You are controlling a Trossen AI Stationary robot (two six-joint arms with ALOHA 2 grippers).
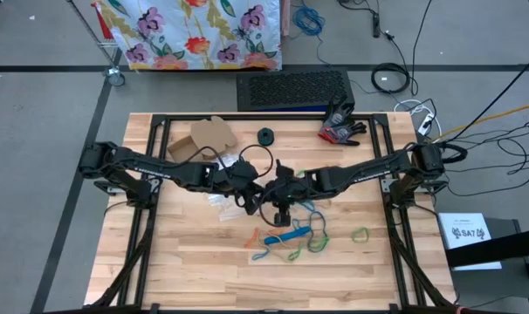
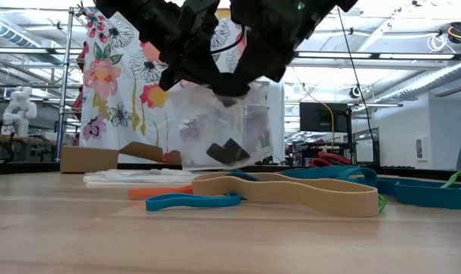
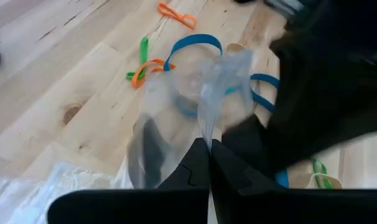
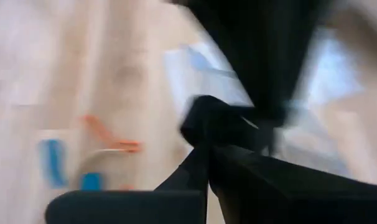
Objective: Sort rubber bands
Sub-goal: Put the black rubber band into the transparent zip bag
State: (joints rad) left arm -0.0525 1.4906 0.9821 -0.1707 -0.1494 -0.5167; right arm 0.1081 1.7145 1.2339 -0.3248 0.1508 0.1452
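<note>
Both arms meet over the table's (image 1: 195, 262) middle, holding a clear plastic bag (image 2: 219, 129) there and blocking passage. Scattered rubber bands (image 1: 291, 235) lie just in front. Bare wood lies toward the front corners.

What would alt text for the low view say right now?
Two dark grippers meet overhead, holding a clear plastic bag hanging just above the wooden table. Below lie a wide tan rubber band, a blue rubber band and an orange rubber band.

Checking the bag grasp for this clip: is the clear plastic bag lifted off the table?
Yes, in the low view the clear bag hangs from the grippers above the wooden table.
</note>
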